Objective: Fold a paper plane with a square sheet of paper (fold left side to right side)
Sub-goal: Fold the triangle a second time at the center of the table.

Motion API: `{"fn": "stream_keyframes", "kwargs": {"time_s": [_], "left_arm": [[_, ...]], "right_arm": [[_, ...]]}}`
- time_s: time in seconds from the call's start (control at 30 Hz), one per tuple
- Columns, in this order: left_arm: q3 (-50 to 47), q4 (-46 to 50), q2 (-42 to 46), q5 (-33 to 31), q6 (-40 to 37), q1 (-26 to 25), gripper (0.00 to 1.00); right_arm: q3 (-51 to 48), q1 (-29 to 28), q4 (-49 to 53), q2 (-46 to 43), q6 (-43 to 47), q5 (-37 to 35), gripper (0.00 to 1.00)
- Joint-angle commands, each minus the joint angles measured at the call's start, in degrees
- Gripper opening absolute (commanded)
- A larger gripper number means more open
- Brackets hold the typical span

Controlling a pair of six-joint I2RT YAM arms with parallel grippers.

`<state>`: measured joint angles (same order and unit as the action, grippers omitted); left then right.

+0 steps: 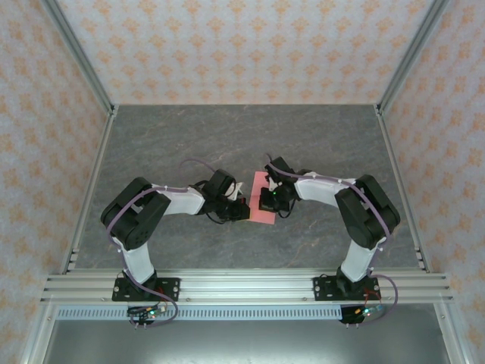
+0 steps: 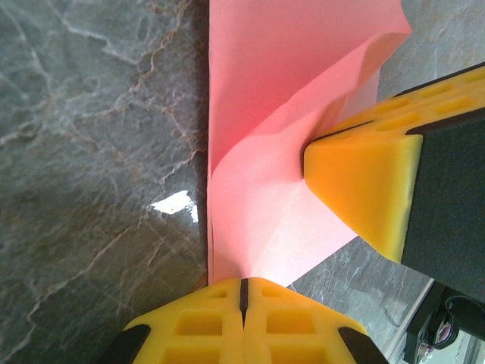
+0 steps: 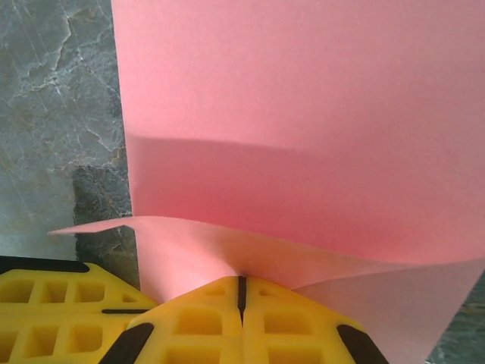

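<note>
Grey marbled table [image 1: 227,136] inside a booth of patterned walls [image 1: 242,45]: both arms meet at mid-table over the pink paper [image 1: 262,182], which lies as an upright strip with its long axis running away from the bases.

The left gripper [image 1: 241,210] sits at the strip's left edge near the near end. The right gripper [image 1: 267,202] reaches in from the other side and is on top of the sheet. Neither arm is clearly nearer, since both are on it.

From the left wrist, the left gripper [image 2: 244,299] has its jaws pressed together with the tips at the paper's [image 2: 288,76] near edge. Whether it nips that edge or only pins it cannot be told. A curl of paper rises over the right gripper's finger [image 2: 356,182].

From the right wrist, the right gripper [image 3: 242,299] is clenched on a raised flap of the paper [image 3: 303,91], which converges at its tips. The left gripper's finger [image 3: 61,303] lies just beside it.

The flap likely has to travel rightward across the strip, with the left edge held down as the hinge. If that edge slips, the crease would probably skew.
</note>
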<state>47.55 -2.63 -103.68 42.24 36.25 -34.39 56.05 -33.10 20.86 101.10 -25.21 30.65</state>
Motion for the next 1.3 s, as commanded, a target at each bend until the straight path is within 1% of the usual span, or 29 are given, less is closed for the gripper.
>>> {"fn": "stream_keyframes", "kwargs": {"time_s": [0.0, 0.33, 0.57, 0.73, 0.83, 1.03, 1.17, 1.27], "left_arm": [[-2.65, 6.92, -3.99, -5.59, 0.32, -0.15, 0.00], [-2.61, 6.90, -3.81, -5.59, 0.32, -0.15, 0.00], [-2.55, 6.85, -3.69, -5.59, 0.41, -0.15, 0.00], [-2.34, 7.11, -3.31, -5.59, 0.46, -0.11, 0.00], [-2.25, 7.29, -2.94, -5.59, 0.49, -0.15, 0.00], [-2.04, 7.56, -2.15, -5.68, 0.41, -0.08, 0.00], [-2.06, 7.80, -1.98, -5.76, 0.40, -0.15, 0.00], [-2.23, 7.78, -2.05, -5.85, 0.31, -0.15, 0.00]], "right_arm": [[0.33, 2.38, 3.79, -0.59, 1.23, -5.79, 0.05], [0.26, 4.63, 4.23, -1.69, 1.98, -5.47, 0.05], [1.24, 6.28, 6.22, -2.82, 3.13, -6.58, 0.05], [1.66, 6.21, 5.55, -7.21, 2.67, -4.36, 0.05], [2.85, 4.83, 6.55, -8.29, 2.78, -3.50, 0.06], [3.29, 1.03, 2.65, -4.09, 0.38, -0.34, 0.06], [4.02, 0.49, 2.20, -1.83, 0.50, -0.85, 0.06], [4.75, 0.69, 3.78, -0.37, 2.01, -3.24, 0.06]]}}
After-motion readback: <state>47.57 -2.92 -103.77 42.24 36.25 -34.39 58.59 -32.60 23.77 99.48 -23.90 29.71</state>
